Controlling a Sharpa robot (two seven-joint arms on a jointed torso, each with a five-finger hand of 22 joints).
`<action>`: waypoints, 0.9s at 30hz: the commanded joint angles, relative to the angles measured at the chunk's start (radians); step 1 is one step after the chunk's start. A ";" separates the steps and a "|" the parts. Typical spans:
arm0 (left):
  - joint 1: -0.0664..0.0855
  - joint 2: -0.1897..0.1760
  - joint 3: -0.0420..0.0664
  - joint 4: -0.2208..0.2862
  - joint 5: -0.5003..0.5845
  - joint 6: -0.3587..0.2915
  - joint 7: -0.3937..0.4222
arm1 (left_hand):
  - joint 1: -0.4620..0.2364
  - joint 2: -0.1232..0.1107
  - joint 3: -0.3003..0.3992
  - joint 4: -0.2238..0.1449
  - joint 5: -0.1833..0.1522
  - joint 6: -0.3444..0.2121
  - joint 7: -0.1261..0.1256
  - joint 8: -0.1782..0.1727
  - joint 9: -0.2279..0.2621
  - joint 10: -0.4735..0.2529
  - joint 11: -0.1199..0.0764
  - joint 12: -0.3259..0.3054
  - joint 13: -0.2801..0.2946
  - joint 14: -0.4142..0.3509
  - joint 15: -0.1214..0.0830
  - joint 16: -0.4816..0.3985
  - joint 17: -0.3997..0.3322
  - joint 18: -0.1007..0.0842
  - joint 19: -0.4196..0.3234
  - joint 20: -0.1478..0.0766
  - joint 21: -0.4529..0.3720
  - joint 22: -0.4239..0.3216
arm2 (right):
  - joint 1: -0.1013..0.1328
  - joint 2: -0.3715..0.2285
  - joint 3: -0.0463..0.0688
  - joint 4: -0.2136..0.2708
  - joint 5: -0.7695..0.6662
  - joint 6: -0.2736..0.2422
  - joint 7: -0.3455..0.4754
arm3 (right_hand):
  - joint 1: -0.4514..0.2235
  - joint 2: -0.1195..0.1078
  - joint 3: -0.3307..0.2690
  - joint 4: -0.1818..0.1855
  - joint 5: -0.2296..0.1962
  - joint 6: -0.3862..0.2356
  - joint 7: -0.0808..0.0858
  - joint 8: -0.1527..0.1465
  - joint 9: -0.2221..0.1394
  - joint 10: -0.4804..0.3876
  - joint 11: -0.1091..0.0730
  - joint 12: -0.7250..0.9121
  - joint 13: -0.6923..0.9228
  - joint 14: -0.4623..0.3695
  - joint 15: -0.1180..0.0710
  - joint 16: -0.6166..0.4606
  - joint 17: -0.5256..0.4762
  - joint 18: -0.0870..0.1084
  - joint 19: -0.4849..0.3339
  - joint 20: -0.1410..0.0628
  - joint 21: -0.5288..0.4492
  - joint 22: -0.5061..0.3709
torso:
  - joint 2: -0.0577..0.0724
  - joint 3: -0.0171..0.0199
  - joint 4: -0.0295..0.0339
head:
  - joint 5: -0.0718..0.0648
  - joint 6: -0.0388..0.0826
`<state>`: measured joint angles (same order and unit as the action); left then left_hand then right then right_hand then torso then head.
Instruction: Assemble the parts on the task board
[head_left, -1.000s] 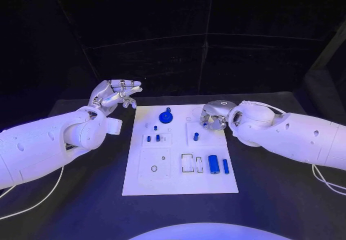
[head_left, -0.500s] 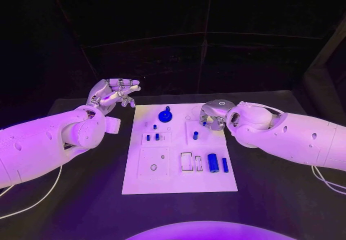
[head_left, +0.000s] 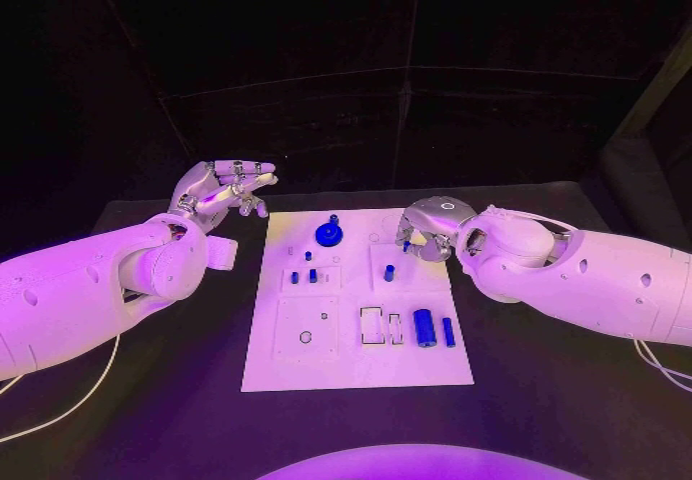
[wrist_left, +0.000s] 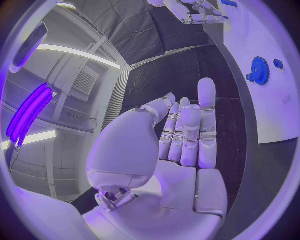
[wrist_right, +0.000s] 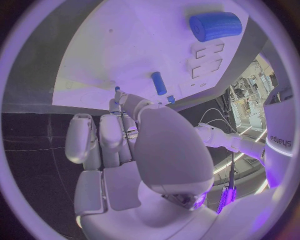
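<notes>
Over the last second the right hand (head_left: 428, 228) had shifted slightly toward the far right corner of the task board (head_left: 358, 370), while the left hand (head_left: 221, 190) had barely moved. In the head view the right hand hung over the board's far right edge with its fingers curled downward; a small blue piece showed at the fingertips there. The right wrist view showed those fingers (wrist_right: 100, 137) held close together above the board (wrist_right: 125, 45), with a small dark-tipped piece at the fingertips; whether it was gripped could not be told. The left hand stayed raised off the board's far left corner, fingers close together and lightly bent, holding nothing; its wrist view showed the bare palm (wrist_left: 181, 185).

On the board, the blue gear (head_left: 330, 235) sat at the far middle, and the left wrist view showed its teeth (wrist_left: 259, 70). A large blue cylinder (head_left: 426, 327) and a slimmer blue pin (head_left: 449, 332) lay at the near right. The right wrist view showed that cylinder (wrist_right: 215, 26) beside two square recesses (wrist_right: 208, 57).
</notes>
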<state>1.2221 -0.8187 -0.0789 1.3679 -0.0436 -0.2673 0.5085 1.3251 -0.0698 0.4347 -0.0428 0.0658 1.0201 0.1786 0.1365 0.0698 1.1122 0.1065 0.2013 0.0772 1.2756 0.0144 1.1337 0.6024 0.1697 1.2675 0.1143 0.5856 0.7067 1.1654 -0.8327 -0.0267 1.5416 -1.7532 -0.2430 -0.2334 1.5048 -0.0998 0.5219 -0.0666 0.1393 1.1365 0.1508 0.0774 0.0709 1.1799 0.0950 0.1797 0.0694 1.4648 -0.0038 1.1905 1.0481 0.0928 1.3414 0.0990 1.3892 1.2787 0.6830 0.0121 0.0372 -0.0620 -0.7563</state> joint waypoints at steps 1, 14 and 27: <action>0.001 -0.001 0.001 -0.001 0.005 0.004 0.001 | 0.006 0.002 -0.002 -0.002 -0.003 -0.007 0.002 0.006 -0.001 -0.007 -0.002 0.005 -0.002 -0.007 0.001 -0.004 -0.002 0.013 -0.008 -0.003 -0.003 -0.002 | 0.004 -0.013 0.002 0.020 0.002 -0.062 -0.006 | -0.008 -0.002 0.006 -0.001 0.005 0.007 0.000 -0.005 -0.001 0.022 -0.017 0.000 0.001 0.029 -0.003 0.005 0.001 -0.020 0.009 0.000 0.004 0.002 | 0.000 0.0002 0.0012 | 0.000 0.000; 0.001 0.001 0.001 -0.003 0.005 0.007 0.000 | 0.006 0.002 -0.002 -0.002 -0.003 -0.008 0.002 0.006 -0.001 -0.008 -0.001 0.006 -0.002 -0.008 0.001 -0.006 -0.004 0.013 -0.008 -0.003 -0.004 -0.002 | 0.018 -0.032 0.015 0.179 0.050 -0.109 0.008 | -0.013 -0.005 0.010 -0.005 0.005 0.008 0.001 -0.005 -0.001 0.022 -0.016 0.000 0.001 0.029 -0.003 0.009 0.004 -0.022 0.014 0.000 0.010 0.010 | 0.000 0.0007 0.0020 | 0.017 0.004; 0.002 0.010 0.001 -0.003 0.005 0.009 0.000 | 0.006 0.002 -0.002 -0.002 -0.003 -0.009 0.002 0.006 -0.001 -0.010 -0.001 0.006 -0.002 -0.009 0.001 -0.006 -0.005 0.013 -0.008 -0.003 -0.005 -0.003 | 0.011 0.073 0.014 0.177 0.093 -0.091 0.046 | -0.018 -0.005 0.014 -0.007 0.006 0.008 0.002 -0.006 -0.001 0.022 -0.015 -0.001 0.001 0.029 -0.002 0.009 0.002 -0.022 0.016 0.001 0.013 0.013 | 0.002 -0.0005 0.0009 | 0.074 -0.011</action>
<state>1.2222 -0.8105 -0.0789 1.3641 -0.0427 -0.2667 0.5045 1.3251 -0.0698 0.4348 -0.0428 0.0657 1.0166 0.1821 0.1365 0.0700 1.1095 0.1037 0.2013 0.0765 1.2757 0.0145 1.1338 0.5980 0.1694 1.2639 0.1107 0.5857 0.7047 1.1788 -0.7646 -0.0119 1.7211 -1.6845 -0.3301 -0.2156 1.4996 -0.1053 0.5290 -0.0744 0.1418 1.1365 0.1508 0.0774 0.0710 1.1794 0.0945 0.1749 0.0686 1.4649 -0.0037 1.1965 1.0513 0.0768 1.3511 0.1018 1.3978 1.2918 0.6840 0.0110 0.0400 0.0003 -0.7631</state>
